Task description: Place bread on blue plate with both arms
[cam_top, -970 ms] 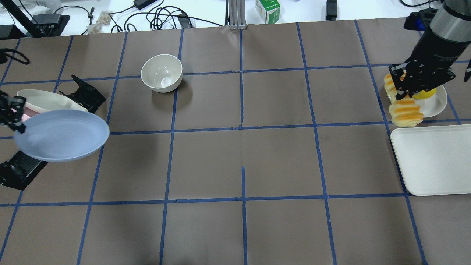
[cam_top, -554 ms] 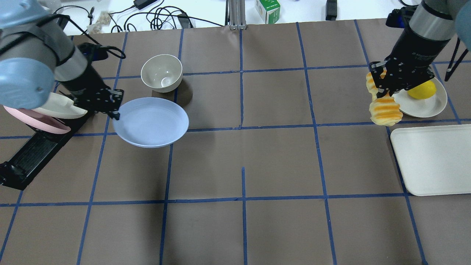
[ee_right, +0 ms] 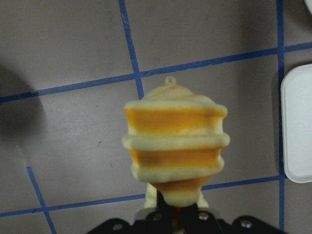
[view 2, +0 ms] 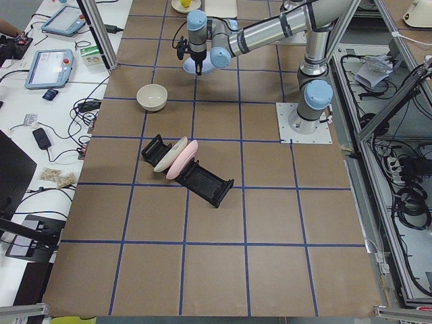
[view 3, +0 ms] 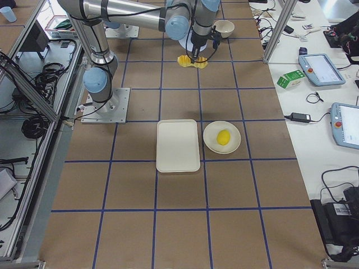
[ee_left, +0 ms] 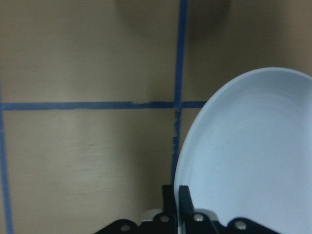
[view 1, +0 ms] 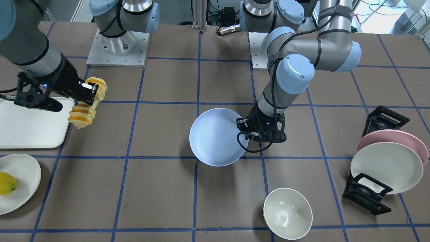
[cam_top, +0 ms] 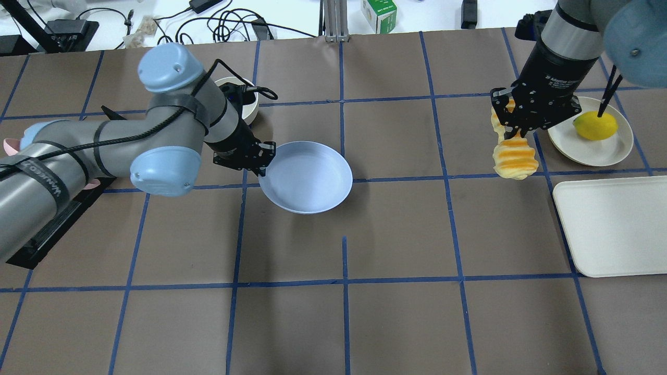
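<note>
The left gripper [cam_top: 259, 161] pinches the plate [cam_top: 307, 177] by the rim on its left side, jaws pressed together on the thin edge. That grip leaves the whole hollow facing up and bare, ready to receive. The plate looks level, and it hangs above the table

The right gripper [cam_top: 513, 127] is clamped across the bread [cam_top: 515, 159] partway along. The loaf hangs off the table well to the right of the plate, one striped end jutting past the fingers toward the robot. My guess is that this hold is meant to let the loaf be lowered flat into the plate. Nothing lies between plate and bread

The bowl [view 1: 288, 213] stands just beyond the plate's far-left side, behind the left arm. The tray [cam_top: 615, 226] and the fruit [cam_top: 595, 126] lie farther right of the plate than the bread does. The rack [view 1: 368, 196] with its pink and cream dishes sits well to the plate's left

The task looks about halfway done: both things are gripped, and the gap from bread to plate is not yet closed
</note>
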Available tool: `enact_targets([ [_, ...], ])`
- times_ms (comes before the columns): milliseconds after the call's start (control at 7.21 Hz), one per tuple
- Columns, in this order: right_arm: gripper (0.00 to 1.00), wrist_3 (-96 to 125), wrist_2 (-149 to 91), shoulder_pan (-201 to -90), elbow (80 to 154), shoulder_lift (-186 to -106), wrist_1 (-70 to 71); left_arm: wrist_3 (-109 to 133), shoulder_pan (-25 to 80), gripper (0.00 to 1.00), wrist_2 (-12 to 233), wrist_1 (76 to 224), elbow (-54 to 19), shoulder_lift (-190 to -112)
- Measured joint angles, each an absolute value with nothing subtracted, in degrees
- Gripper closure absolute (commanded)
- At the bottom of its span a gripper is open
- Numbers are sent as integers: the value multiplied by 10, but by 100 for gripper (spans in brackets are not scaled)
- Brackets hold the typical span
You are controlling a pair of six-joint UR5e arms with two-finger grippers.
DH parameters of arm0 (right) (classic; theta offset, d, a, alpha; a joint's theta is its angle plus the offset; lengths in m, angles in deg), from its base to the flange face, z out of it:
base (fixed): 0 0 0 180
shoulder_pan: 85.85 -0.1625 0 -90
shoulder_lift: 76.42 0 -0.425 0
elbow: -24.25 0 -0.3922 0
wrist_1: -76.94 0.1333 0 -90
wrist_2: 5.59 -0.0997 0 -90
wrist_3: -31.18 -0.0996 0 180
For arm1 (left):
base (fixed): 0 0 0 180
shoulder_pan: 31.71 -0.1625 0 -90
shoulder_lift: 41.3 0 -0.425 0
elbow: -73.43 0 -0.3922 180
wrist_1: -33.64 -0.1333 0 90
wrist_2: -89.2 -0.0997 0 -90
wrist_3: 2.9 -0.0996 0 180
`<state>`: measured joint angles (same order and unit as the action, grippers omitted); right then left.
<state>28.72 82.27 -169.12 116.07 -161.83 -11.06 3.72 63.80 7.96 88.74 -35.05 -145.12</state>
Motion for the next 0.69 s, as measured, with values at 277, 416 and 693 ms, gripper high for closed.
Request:
enact_targets([
  [277, 100, 273, 822, -1709, 1160, -1615, -119, 87, 686, 0, 75, 839, -358, -1483],
  [416, 100, 260, 822, -1718, 1160, -1611, -126, 94, 695, 0, 73, 820, -357, -1494],
  [693, 100, 236, 822, -1747, 1160, -1599, -150, 91, 691, 0, 68, 785, -342, -1494],
])
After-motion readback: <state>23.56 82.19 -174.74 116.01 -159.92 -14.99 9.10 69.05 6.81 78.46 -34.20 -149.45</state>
